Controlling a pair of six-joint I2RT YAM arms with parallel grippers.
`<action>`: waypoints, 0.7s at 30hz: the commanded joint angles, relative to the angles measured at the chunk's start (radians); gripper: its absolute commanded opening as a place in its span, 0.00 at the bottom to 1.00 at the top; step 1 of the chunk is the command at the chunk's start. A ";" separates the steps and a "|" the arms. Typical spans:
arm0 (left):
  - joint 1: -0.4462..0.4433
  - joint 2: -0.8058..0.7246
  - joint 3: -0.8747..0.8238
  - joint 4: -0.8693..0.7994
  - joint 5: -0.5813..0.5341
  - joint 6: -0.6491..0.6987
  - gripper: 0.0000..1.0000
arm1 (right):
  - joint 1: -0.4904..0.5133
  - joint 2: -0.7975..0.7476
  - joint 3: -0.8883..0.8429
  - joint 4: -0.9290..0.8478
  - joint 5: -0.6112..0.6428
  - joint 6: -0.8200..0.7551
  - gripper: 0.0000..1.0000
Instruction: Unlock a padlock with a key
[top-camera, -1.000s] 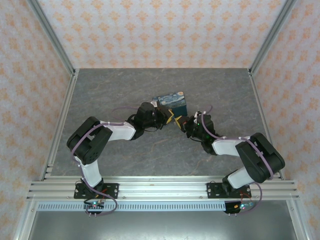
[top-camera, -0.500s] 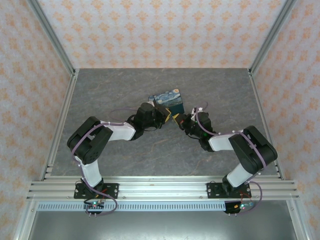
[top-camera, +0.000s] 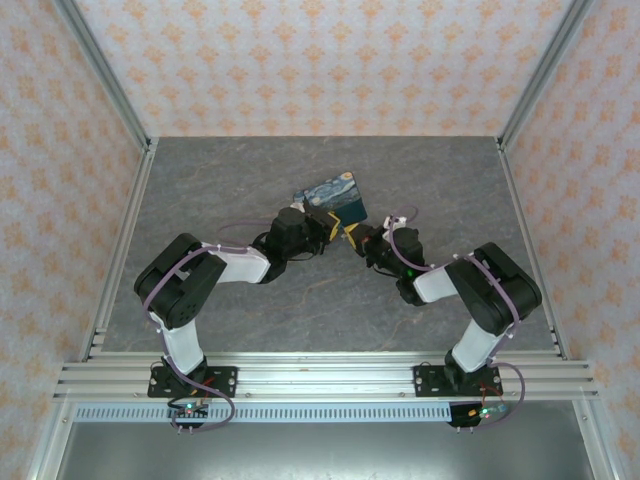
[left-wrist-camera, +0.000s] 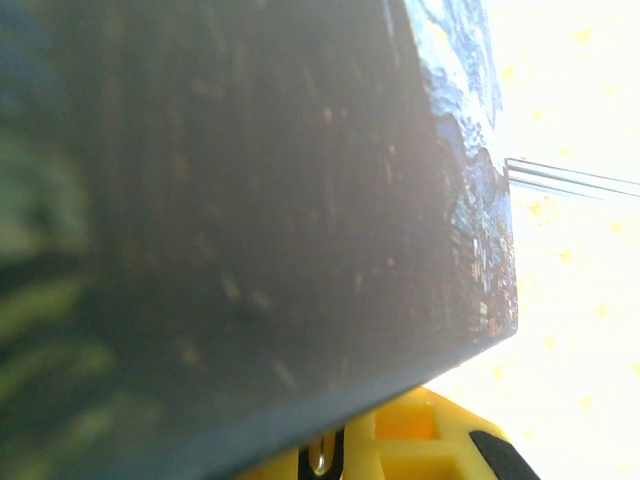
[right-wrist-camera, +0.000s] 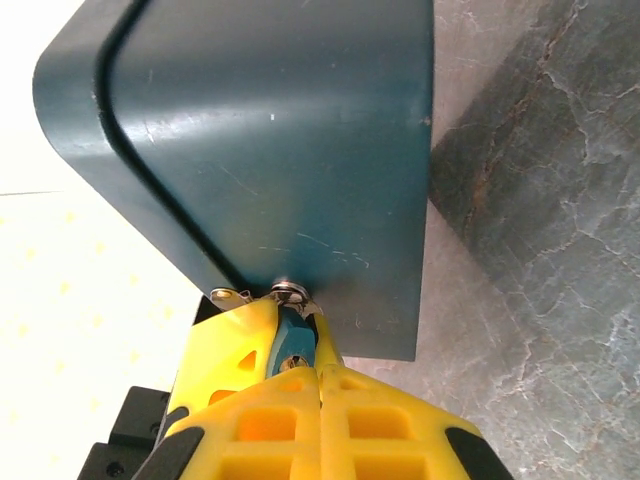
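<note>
Padlock location: the tiny bluish-teal metal padlock with a silvery bit (right-wrist-camera: 291, 340) sits at the lower edge of the dark blue swirly-patterned box (top-camera: 333, 198). It touches the box's plain teal side, near the middle of the grey marbled table (top-camera: 220, 180).
Right gripper: from where I stand, the right gripper (top-camera: 355, 237) has its yellow fingers (right-wrist-camera: 235, 350) clenched, tips at the padlock. I cannot tell whether they hold the key.
Left gripper: the left gripper (left-wrist-camera: 322, 445) has its fingers drawn nearly together under the box's edge. They pinch the padlock.
Key: cannot be told apart from the pinched piece.
Risk 1: a twist may turn the whole box instead of the lock. Cause: the box looks light and only loosely braced.
Risk 2: the padlock may slip out of the pinch. Cause: a very small piece held on smooth fingers.
Risk 3: the wrists may knock together. Cause: both grippers work just beside each other at one box edge.
Count, robot arms (top-camera: 235, 262): two.
Count, grippers: two.
Count, box: one.
Count, padlock: one.
Count, silvery fittings (right-wrist-camera: 290, 291) at the box edge: two.
</note>
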 joint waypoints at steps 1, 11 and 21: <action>-0.074 -0.024 0.010 0.169 0.131 -0.035 0.00 | 0.009 0.018 0.012 0.039 -0.007 0.024 0.00; -0.088 -0.024 0.046 0.082 0.154 0.012 0.00 | 0.009 0.002 0.080 -0.013 -0.073 -0.019 0.00; -0.089 -0.039 0.055 -0.024 0.166 0.090 0.00 | -0.024 -0.114 0.152 -0.361 -0.087 -0.238 0.00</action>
